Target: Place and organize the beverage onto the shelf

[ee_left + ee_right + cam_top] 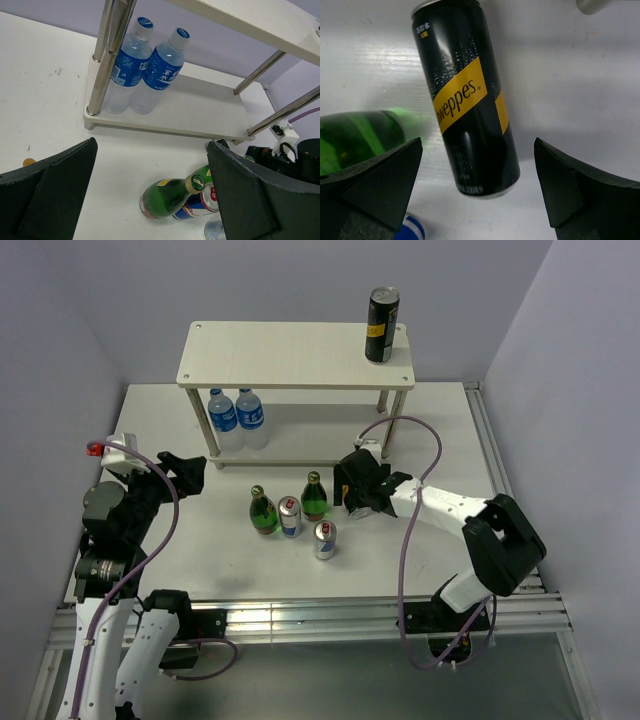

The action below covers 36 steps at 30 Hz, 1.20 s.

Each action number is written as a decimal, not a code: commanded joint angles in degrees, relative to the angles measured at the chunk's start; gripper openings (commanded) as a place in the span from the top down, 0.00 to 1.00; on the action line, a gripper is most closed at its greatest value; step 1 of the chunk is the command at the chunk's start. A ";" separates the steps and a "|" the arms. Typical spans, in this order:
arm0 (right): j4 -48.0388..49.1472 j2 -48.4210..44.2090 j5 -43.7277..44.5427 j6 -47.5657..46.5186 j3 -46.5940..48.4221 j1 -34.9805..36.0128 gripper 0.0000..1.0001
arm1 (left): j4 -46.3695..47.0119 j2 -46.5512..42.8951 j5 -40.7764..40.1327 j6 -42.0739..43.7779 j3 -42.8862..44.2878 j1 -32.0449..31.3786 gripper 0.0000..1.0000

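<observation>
We see the shelf (290, 355) at the far side of the table (450, 440), with one black can (382, 325) standing upright on the right end of its upper board. On the left end of the lower board two water bottles (130, 65) stand side by side, touching, just behind a front leg. The other drinks are grouped on the table in front of the shelf. Two green bottles (263, 510) stand upright, and two silver cans (289, 517) sit beside them, one between the bottles and one a little nearer to us. The right gripper (477, 142) is low over the table just right of this group, and its fingers (375, 185) are spread wide on either side of a second black can (470, 100). There is a gap on each side, so nothing is pinched. That can is lying on its side. One green bottle shows blurred just to its left. The left gripper (152, 144) hangs off to the left, well apart from the drinks and facing the shelf. Its fingers are also spread wide, with nothing held between them.
</observation>
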 commanded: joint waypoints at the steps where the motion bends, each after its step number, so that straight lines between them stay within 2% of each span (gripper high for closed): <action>1: 4.23 3.39 -0.97 -1.98 2.20 -1.34 0.00 | 1.15 0.02 0.86 0.67 -0.20 0.32 0.01; 15: 5.64 14.04 -3.61 -3.57 8.54 -2.76 0.04 | 0.97 -0.07 -0.02 0.58 -0.20 0.32 0.01; 19: 6.07 14.66 -4.49 -3.57 7.84 -2.84 0.24 | 0.88 0.02 -0.11 0.75 -0.11 0.32 0.01; 21: 6.08 14.48 -5.28 -3.48 6.96 -2.84 0.30 | 0.79 0.02 -0.11 0.75 -0.03 0.32 0.01; 22: 6.08 14.22 -5.54 -3.39 6.61 -2.76 0.36 | 0.71 -0.16 -0.20 0.67 -0.03 0.32 0.01; 24: 5.99 13.70 -6.50 -3.22 5.29 -2.76 0.43 | 0.88 -0.33 -0.20 0.75 -0.11 0.32 0.01; 25: 5.99 13.17 -6.86 -3.13 4.94 -2.84 0.52 | 0.97 -0.42 -0.20 0.67 -0.11 0.32 0.01; 27: 5.55 12.55 -7.82 -2.69 3.79 -2.76 0.63 | 0.80 -0.42 -0.29 0.75 -0.11 0.32 0.01; 28: 5.46 11.51 -8.35 -2.51 3.27 -2.76 0.81 | 0.80 -0.42 -0.29 0.75 -0.11 0.32 0.01; 30: 5.11 10.01 -9.06 -1.81 1.34 -2.75 0.96 | 0.80 -0.34 -0.29 0.84 -0.03 0.32 0.01; 31: 4.76 8.00 -9.76 -1.64 0.72 -2.58 1.00 | 0.80 -0.33 -0.29 0.76 -0.03 0.32 0.01; 33: 3.54 5.10 -9.41 -1.11 -1.56 -1.97 1.00 | 0.79 -0.33 -0.29 0.76 -0.11 0.32 0.01; 36: -0.68 -5.60 -7.22 -0.14 -3.50 0.14 1.00 | 0.88 -0.33 -0.29 0.75 -0.11 0.32 0.01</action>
